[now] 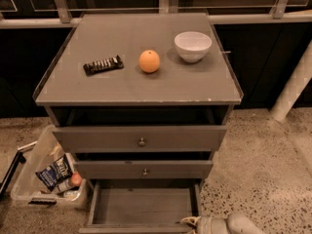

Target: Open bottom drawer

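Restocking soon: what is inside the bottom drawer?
The bottom drawer shows only grey floor; its rear hides beneath the middle drawer. The gripper sits at its front right corner.

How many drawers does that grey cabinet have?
3, stacked: the top drawer, the middle drawer below it, and the bottom drawer pulled furthest out near the floor, with the gripper at its front corner.
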`<state>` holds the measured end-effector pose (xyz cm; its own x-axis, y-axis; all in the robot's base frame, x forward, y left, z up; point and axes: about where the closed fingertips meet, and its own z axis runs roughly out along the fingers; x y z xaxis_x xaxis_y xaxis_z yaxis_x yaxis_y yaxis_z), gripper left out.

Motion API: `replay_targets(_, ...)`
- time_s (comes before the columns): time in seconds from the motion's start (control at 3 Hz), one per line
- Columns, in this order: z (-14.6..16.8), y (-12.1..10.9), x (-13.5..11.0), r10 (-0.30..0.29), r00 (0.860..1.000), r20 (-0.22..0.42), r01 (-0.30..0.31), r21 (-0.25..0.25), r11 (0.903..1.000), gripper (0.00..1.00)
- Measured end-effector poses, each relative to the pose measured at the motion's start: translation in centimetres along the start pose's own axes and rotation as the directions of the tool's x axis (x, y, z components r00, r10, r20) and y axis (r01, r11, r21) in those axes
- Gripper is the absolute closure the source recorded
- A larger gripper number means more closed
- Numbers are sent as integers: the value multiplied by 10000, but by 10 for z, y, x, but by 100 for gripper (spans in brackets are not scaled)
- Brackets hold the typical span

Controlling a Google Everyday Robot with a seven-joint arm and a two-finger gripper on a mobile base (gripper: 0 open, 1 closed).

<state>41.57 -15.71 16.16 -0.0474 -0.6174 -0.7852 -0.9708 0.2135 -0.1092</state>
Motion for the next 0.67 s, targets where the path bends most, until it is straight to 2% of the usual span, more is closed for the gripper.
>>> replay_targets(0.67, -1, 0, -2, 0, 10000, 1, 0, -1, 10000, 34)
